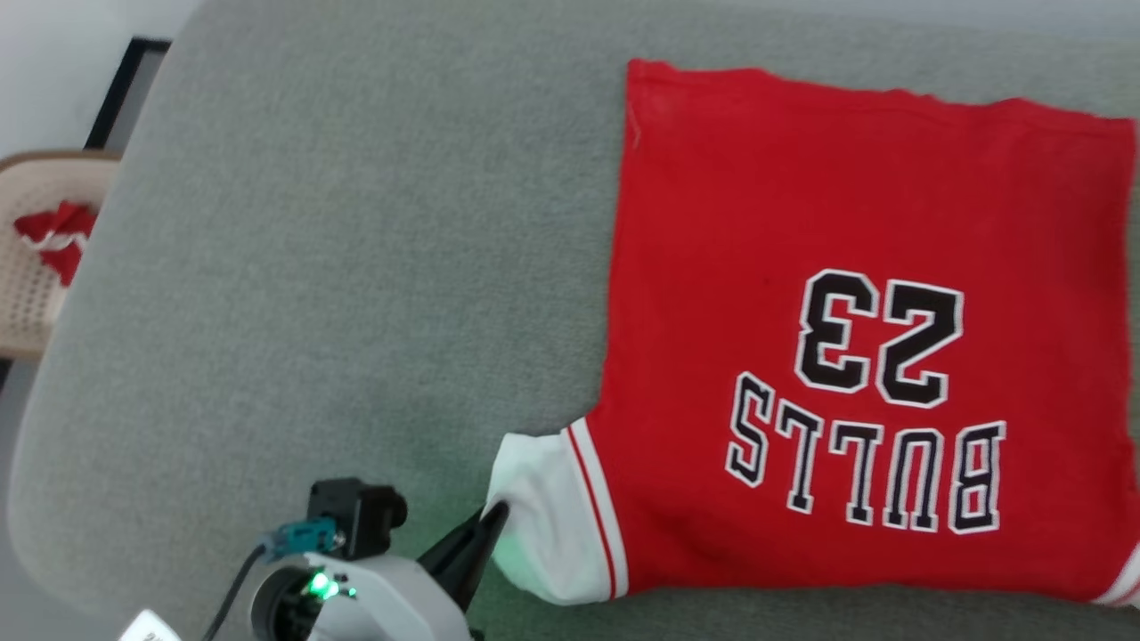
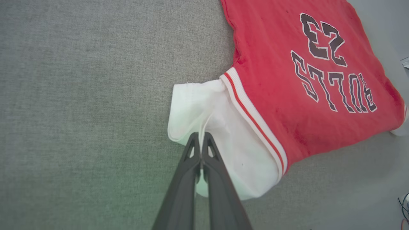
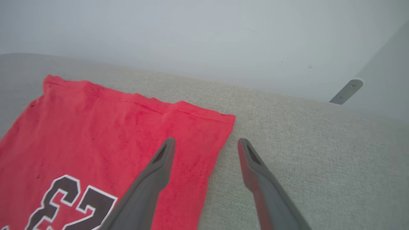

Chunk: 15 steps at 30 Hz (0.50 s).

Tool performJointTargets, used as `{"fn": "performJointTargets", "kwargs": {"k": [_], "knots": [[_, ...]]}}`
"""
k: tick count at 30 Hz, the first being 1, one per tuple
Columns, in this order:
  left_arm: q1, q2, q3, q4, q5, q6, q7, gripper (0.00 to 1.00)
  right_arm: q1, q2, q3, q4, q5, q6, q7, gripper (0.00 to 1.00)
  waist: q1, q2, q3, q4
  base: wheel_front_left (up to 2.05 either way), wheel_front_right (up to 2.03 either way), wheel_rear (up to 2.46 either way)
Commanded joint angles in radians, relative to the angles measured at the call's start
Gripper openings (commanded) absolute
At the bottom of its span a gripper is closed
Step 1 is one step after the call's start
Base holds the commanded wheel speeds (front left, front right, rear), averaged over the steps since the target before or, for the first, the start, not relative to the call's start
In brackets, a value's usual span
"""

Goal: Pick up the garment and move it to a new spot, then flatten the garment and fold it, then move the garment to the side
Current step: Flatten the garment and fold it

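While one garment (image 1: 757, 223) lies on the bench (image 1: 356, 267), left hand (image 2: 200, 136) clamps its sleeve (image 2: 195, 102); right hand (image 3: 207, 141), fingers (image 3: 164, 153) apart, hovers over its hem; head view adds one basket (image 1: 25, 303).

Right half of surface (image 1: 312, 267) bearing garment (image 1: 802, 223), basket (image 1: 22, 312) beyond left edge

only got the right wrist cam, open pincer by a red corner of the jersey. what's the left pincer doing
Observer: The left pincer is shut on the white sleeve of the garment.
Operator: is the jersey flat
Observer: Its red body lies spread on the grey surface, BULLS lettering up; that sleeve is bunched.
Operator: anything else nearby
Observer: A beige basket holding a red-and-white cloth sits past the surface's left end.
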Motion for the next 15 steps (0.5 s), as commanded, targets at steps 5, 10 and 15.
{"fn": "performJointTargets", "kwargs": {"k": [5, 10, 15], "knots": [[-0.056, -0.044, -0.011, 0.031, 0.023, -0.042, -0.016, 0.00, -0.175, -0.028, 0.048, 0.226, -0.041, 0.000, 0.004, 1.00, 0.0000, -0.0001, 0.100, 0.100, 0.00, 0.00, 0.00], [-0.087, -0.077, -0.021, 0.063, 0.027, -0.074, -0.022, 0.00, -0.309, -0.028, 0.032, 0.422, -0.095, 0.000, 0.044, 1.00, 0.0000, -0.0001, 0.140, 0.145, 0.00, 0.00, 0.00], [-0.107, -0.105, -0.032, 0.091, 0.028, -0.100, -0.027, 0.00, -0.405, -0.029, 0.015, 0.572, -0.165, 0.000, 0.090, 1.00, 0.0000, -0.0001, 0.170, 0.179, 0.00, 0.00, 0.00]]}}
